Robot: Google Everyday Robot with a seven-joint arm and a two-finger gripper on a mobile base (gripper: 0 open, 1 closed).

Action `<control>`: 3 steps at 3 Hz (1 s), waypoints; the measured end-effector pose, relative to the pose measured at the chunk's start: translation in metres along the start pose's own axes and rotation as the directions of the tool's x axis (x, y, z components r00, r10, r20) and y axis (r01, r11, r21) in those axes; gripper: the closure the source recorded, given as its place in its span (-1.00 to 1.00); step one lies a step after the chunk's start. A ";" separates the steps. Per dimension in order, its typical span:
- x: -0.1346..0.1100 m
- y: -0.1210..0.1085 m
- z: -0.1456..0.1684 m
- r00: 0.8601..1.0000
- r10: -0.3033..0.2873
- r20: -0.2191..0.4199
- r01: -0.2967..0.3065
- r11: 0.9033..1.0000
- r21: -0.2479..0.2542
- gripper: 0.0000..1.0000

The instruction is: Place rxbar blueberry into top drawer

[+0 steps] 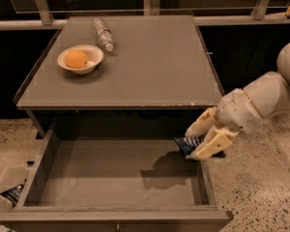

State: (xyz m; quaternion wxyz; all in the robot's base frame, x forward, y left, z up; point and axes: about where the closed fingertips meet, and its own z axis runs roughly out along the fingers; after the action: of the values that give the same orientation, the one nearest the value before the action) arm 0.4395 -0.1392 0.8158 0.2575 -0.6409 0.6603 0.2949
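My gripper (199,140) is at the right side of the open top drawer (116,178), just above its right wall. It is shut on the rxbar blueberry (187,144), a dark navy-blue packet whose crimped end sticks out to the left between the pale fingers (211,144). The bar hangs over the drawer's right part, above the flat grey-brown bottom. The drawer is pulled far out below the tabletop and holds nothing that I can see.
On the grey tabletop (150,66) a white bowl (80,59) holds an orange, and a clear plastic bottle (102,33) lies behind it. A dark packet with pale markings (12,195) lies in a clear bin left of the drawer. A railing runs behind the table.
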 end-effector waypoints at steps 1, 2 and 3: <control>0.031 -0.006 0.051 0.997 -0.014 -0.080 0.016 1.000 0.024 1.00; 0.052 -0.024 0.103 0.987 -0.019 -0.161 0.030 0.997 0.069 1.00; 0.064 -0.049 0.130 0.986 0.002 -0.164 0.026 0.985 0.168 1.00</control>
State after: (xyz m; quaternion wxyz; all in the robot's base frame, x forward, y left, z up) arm 0.4810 -0.0903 0.6762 0.2577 -0.6426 0.6982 0.1824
